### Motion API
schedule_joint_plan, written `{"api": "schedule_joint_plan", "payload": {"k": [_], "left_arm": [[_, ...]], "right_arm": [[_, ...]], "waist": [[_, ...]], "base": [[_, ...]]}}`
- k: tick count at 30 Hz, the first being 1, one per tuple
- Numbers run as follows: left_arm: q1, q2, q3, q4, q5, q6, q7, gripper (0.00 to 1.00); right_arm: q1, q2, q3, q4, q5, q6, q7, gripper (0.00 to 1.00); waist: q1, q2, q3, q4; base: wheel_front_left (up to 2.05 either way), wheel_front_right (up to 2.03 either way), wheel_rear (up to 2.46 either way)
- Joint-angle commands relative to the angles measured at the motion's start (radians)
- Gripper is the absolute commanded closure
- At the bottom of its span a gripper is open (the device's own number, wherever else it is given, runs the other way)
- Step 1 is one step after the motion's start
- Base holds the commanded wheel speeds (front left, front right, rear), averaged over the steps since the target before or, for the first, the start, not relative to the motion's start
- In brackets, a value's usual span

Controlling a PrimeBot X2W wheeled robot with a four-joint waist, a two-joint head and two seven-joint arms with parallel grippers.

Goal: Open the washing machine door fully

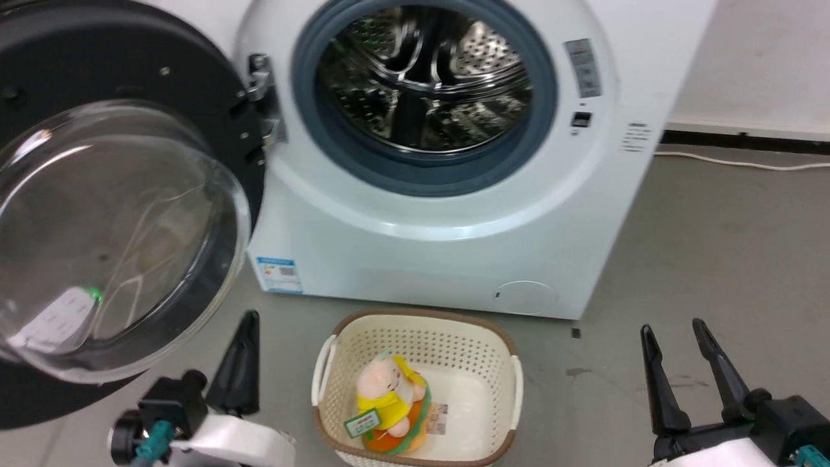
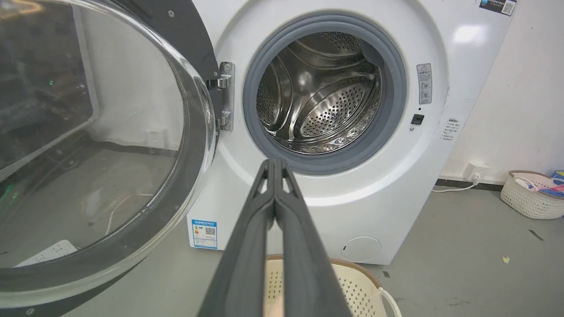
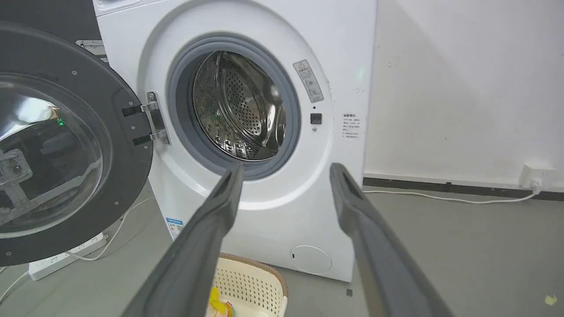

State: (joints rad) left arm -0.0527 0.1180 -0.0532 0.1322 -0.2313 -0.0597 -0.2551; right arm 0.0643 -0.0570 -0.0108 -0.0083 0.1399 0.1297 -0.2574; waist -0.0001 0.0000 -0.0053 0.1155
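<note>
One large round washing machine door (image 1: pixel 123 214), a glossy black ring frame around a clear bulging glass bowl, stands wide open on its metal hinge (image 1: pixel 262 97). It is up and to the left of the fingers of the left gripper (image 1: pixel 248 321) and apart from them. Those two long dark fingers are pressed flat together with nothing between them. In the left wrist view they run up as one strip, and the tip of the left gripper (image 2: pixel 274 163) lies over the lower edge of the grey seal.

Just right of them on the grey floor sits a cream perforated plastic basket (image 1: pixel 415 319) with a brown rim, and a pink and yellow plush toy (image 1: pixel 389 395) lies in it. Beyond the fingertips stands the white front-loading washing machine (image 1: pixel 454 246). Its grey-rimmed steel drum opening (image 1: pixel 425 84) is uncovered, and a small round white service flap (image 1: pixel 525 297) sits low on its front.

Further right, the right gripper (image 1: pixel 672 327) has its fingers spread wide, holding nothing, with the basket well to their left. In the right wrist view the door hangs well left of the left finger, above a white power strip (image 3: pixel 66 257) on the floor.
</note>
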Motion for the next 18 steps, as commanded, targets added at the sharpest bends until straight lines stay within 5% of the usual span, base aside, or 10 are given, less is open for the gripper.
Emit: {"api": "schedule_joint_plan", "payload": {"k": [1, 5, 6, 7, 8, 18], "left_arm": [[0.019, -0.004, 0.0, 0.004, 0.006, 0.005, -0.005, 1.0], [0.052, -0.012, -0.012, 0.006, 0.033, 0.014, -0.006, 1.0], [0.06, -0.014, -0.013, 0.003, 0.04, 0.017, -0.006, 0.91], [0.069, -0.017, -0.014, 0.003, 0.047, 0.02, -0.006, 0.25], [0.077, -0.019, -0.017, 0.003, 0.055, 0.022, -0.006, 0.0], [0.115, -0.042, -0.029, -0.007, 0.105, 0.047, -0.007, 0.0]], "right_arm": [[0.013, 0.005, 0.001, 0.001, -0.006, 0.001, -0.004, 0.0], [0.023, 0.006, 0.002, 0.01, -0.011, 0.001, -0.004, 0.0], [0.025, 0.006, 0.001, 0.013, -0.011, 0.001, -0.004, 0.0], [0.026, 0.006, -0.001, 0.015, -0.009, 0.001, -0.004, 0.0], [0.027, 0.006, -0.002, 0.017, -0.006, 0.001, -0.004, 0.0], [0.034, 0.007, -0.003, 0.038, 0.009, 0.001, -0.004, 0.0]], "waist": [[0.0001, 0.0, -0.009, -0.026], [0.0001, 0.0, -0.009, -0.052], [0.0001, 0.0, -0.008, -0.058], [0.0001, 0.0, -0.008, -0.063], [0.0001, 0.0, -0.008, -0.068], [0.0001, 0.0, -0.007, -0.081]], "base": [[0.0, 0.0, 0.0], [0.0, 0.0, 0.0], [0.0, 0.0, 0.0], [0.0, 0.0, 0.0], [0.0, 0.0, 0.0], [0.0, 0.0, 0.0]]}}
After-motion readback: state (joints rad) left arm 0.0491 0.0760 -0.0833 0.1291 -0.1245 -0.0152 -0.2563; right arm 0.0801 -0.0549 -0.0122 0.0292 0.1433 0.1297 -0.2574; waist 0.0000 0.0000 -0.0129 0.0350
